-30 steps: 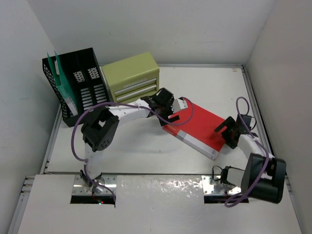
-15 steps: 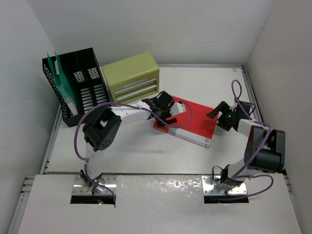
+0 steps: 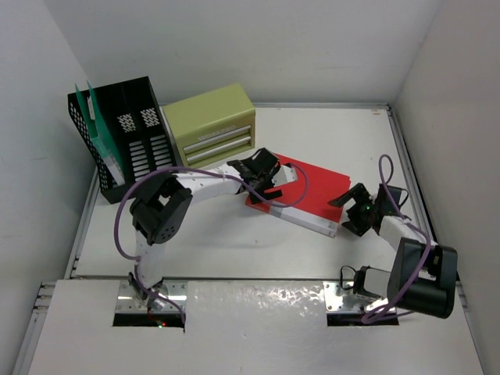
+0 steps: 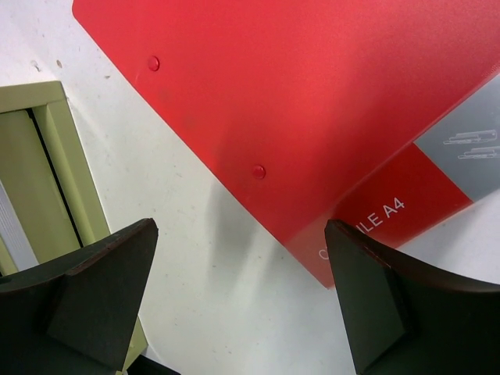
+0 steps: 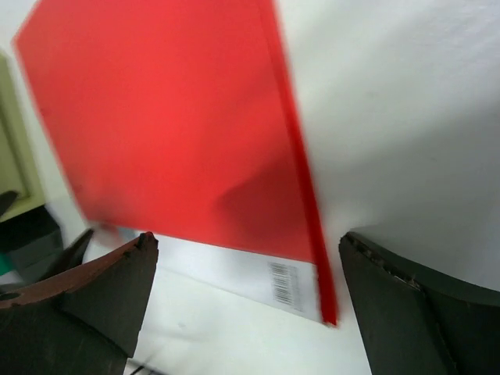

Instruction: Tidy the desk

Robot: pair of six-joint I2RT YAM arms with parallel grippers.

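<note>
The white worktop fills the walled enclosure beneath both arms. At its far left, the black file rack and the olive-green drawer box stand where they did a second ago. The left pincer hangs over the left end of the red folder with its jaws spread wide, gripping nothing. The folder has slid left and turned, and now lies flat near the drawer box. The right pincer has moved left to the folder's right edge, jaws wide and empty on either side of the corner, so the repositioning appears still under way and stowing the folder remains.
</note>
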